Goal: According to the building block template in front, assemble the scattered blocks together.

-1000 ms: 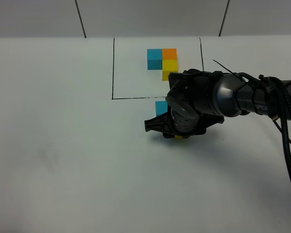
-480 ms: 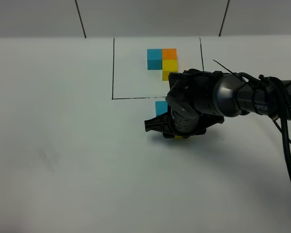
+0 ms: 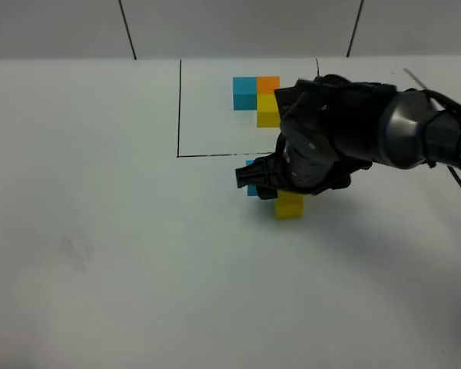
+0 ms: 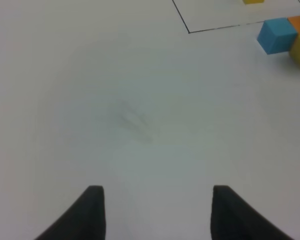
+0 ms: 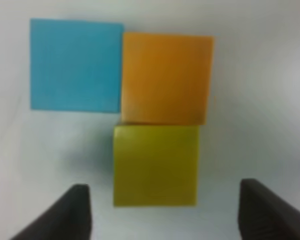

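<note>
The white desk (image 3: 100, 231) was seen carrying everything. The right end effector (image 5: 162, 212) was held open above three joined blocks: blue block (image 5: 76, 65) beside orange block (image 5: 166, 77), yellow block (image 5: 156, 165) touching the orange one. The template (image 3: 258, 95) lay inside its black outline, near. The left end effector (image 4: 157, 212) was nearly closed, empty.

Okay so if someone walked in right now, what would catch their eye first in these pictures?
Probably the big black right arm stretched across the middle of the white table, its gripper open above three loose cubes. Those cubes, blue, orange and yellow, sit pushed together in an L, copying the template inside the black outline just behind.
</note>
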Motion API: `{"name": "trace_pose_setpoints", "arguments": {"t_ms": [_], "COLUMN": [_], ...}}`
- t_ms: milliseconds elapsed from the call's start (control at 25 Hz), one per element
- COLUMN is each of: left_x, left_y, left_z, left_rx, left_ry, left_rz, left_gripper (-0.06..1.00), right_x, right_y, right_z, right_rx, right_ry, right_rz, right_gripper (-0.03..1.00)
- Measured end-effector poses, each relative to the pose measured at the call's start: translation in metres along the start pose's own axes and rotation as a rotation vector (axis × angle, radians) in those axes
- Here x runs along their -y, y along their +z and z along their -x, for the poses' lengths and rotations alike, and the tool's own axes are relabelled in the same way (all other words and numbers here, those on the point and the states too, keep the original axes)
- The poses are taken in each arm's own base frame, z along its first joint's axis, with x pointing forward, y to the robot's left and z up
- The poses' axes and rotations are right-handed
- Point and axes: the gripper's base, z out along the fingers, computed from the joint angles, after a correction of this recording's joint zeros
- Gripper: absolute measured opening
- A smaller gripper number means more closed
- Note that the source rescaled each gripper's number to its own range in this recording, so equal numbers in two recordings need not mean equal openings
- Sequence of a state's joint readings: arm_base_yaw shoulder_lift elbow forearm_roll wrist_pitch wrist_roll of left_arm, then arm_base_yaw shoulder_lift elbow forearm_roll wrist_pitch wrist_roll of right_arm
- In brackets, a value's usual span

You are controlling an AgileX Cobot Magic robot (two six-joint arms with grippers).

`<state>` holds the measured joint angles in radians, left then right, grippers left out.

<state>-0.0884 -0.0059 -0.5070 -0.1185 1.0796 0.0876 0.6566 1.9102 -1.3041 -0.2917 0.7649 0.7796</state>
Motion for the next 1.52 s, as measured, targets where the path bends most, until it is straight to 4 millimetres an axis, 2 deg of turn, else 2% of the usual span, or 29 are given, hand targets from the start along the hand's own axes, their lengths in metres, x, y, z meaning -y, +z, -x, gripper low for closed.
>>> {"name": "trace_pose_setpoints", "arguments": {"t_ms": [120, 200, 280, 400, 520, 640, 720, 880, 1000, 1120, 1280, 1440, 1520], "left_x": [0.0, 0.0, 0.0, 0.0, 0.0, 0.0, 0.0, 0.0, 0.0, 0.0, 0.0, 0.0, 0.0], "left_y": [0.0, 0.0, 0.0, 0.0, 0.0, 0.0, 0.0, 0.0, 0.0, 0.0, 0.0, 0.0, 0.0], "left_z": [0.0, 0.0, 0.0, 0.0, 0.0, 0.0, 0.0, 0.0, 0.0, 0.0, 0.0, 0.0, 0.0], "left_rx": [0.0, 0.0, 0.0, 0.0, 0.0, 0.0, 0.0, 0.0, 0.0, 0.0, 0.0, 0.0, 0.0], "left_ry": [0.0, 0.0, 0.0, 0.0, 0.0, 0.0, 0.0, 0.0, 0.0, 0.0, 0.0, 0.0, 0.0], "left_rz": [0.0, 0.0, 0.0, 0.0, 0.0, 0.0, 0.0, 0.0, 0.0, 0.0, 0.0, 0.0, 0.0], "left_gripper": [0.08, 0.08, 0.08, 0.08, 0.08, 0.08, 0.08, 0.08, 0.08, 0.08, 0.08, 0.08, 0.08], "right_x": [0.021, 0.041, 0.07, 0.122, 0.169, 0.198, 0.206, 0.21, 0.21, 0.211, 0.211, 0.212, 0.213], "right_y": [-0.022, -0.034, -0.047, -0.063, -0.086, -0.116, -0.142, -0.188, -0.205, -0.211, -0.209, -0.209, -0.208], "right_z": [0.009, 0.012, 0.011, -0.003, -0.028, -0.058, -0.077, -0.118, -0.154, -0.188, -0.235, -0.271, -0.28], "right_rx": [-0.005, -0.004, 0.007, 0.013, 0.035, 0.077, 0.121, 0.203, 0.246, 0.327, 0.475, 0.676, 0.724], "right_ry": [-0.013, -0.009, 0.018, 0.088, 0.163, 0.209, 0.212, 0.227, 0.257, 0.268, 0.246, 0.211, 0.197], "right_rz": [-0.003, -0.017, -0.034, -0.074, -0.115, -0.148, -0.158, -0.146, -0.111, -0.077, -0.03, 0.006, 0.011], "right_gripper": [0.8, 0.92, 0.97, 0.99, 1.0, 1.0, 1.0, 1.0, 1.0, 1.0, 1.0, 0.99, 0.99]}}
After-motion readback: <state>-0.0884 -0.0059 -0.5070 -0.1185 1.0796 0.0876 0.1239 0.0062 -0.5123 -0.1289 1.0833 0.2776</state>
